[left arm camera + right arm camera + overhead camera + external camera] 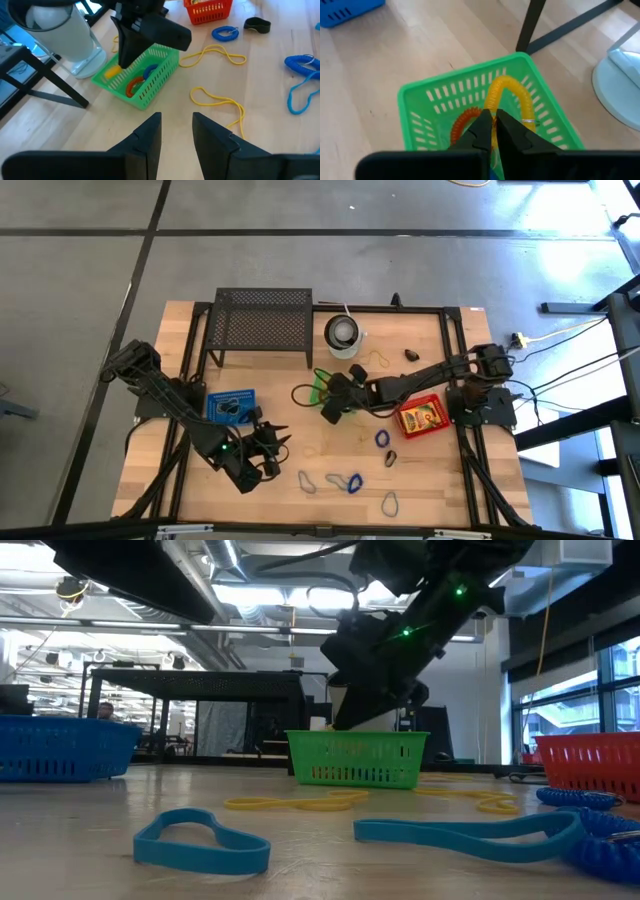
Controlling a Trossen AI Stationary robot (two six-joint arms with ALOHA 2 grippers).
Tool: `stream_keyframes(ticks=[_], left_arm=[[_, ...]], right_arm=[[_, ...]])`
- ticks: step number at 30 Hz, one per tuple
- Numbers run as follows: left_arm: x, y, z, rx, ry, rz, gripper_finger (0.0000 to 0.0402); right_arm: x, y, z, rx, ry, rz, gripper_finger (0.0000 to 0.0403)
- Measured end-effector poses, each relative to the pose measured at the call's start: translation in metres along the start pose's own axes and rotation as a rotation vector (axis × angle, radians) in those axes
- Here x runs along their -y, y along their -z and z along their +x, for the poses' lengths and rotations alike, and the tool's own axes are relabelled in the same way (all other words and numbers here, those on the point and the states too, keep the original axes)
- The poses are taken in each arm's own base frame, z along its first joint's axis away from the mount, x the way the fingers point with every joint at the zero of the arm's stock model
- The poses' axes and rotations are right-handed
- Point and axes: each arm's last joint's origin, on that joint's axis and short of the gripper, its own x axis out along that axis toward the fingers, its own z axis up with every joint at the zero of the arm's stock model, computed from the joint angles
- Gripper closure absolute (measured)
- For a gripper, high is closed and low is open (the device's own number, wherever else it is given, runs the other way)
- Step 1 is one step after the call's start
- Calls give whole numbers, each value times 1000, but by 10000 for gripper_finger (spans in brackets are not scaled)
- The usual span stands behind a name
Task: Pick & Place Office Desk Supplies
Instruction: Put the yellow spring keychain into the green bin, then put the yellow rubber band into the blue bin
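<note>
the right end effector (494, 131) hangs over the green basket (322, 388) near the desk's centre, its fingers pinched almost shut on a yellow coil loop (510, 97) that arches above the basket's inside, where an orange coil (462, 125) already lies. to finish well, lower the loop below the rim before letting go, and part the fingers only slightly so the springy coil does not hop out. lift straight up afterwards: the basket is light and a dragged finger could tip it.

the white cup (343, 333) and black mesh rack (262, 325) crowd the 12 o'clock side. the left end effector (176, 131) waits at 7 o'clock, half open and empty. loose blue loops (345, 480) lie toward 6 o'clock, and a red basket (421, 418) at 3 o'clock; open desk (300, 420) remains between.
</note>
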Motion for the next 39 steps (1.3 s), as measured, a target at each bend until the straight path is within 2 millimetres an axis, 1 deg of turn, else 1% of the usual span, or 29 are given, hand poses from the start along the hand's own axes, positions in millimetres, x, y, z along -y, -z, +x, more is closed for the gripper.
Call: stream_keyframes(ticks=[4,11,14,17,20,25,27,31,36,39], left_arm=[[0,0,0,-7,9,0,297],[0,0,0,-11,13,0,297],[0,0,0,-12,15,0,297],[2,1,0,-47,58,-9,297],[3,1,2,-84,110,-27,297],[3,-3,7,-81,122,-68,294],[5,-3,11,-79,131,-75,288],[16,1,22,-81,169,-21,269],[22,6,38,-97,189,19,245],[20,7,41,-126,206,22,238]], right_arm=[[-1,0,0,-12,-28,6,351],[-1,-2,-3,-13,-51,14,262],[-1,-7,-10,1,-61,18,230],[-3,-11,-21,24,-85,22,210],[-7,-17,-38,59,-125,23,202],[-19,-19,-69,111,-208,-27,203],[-24,-18,-82,128,-243,-55,206],[-34,-16,-107,164,-313,-105,212],[-47,-4,-123,157,-365,-151,218],[-50,7,-124,102,-357,-152,218]])
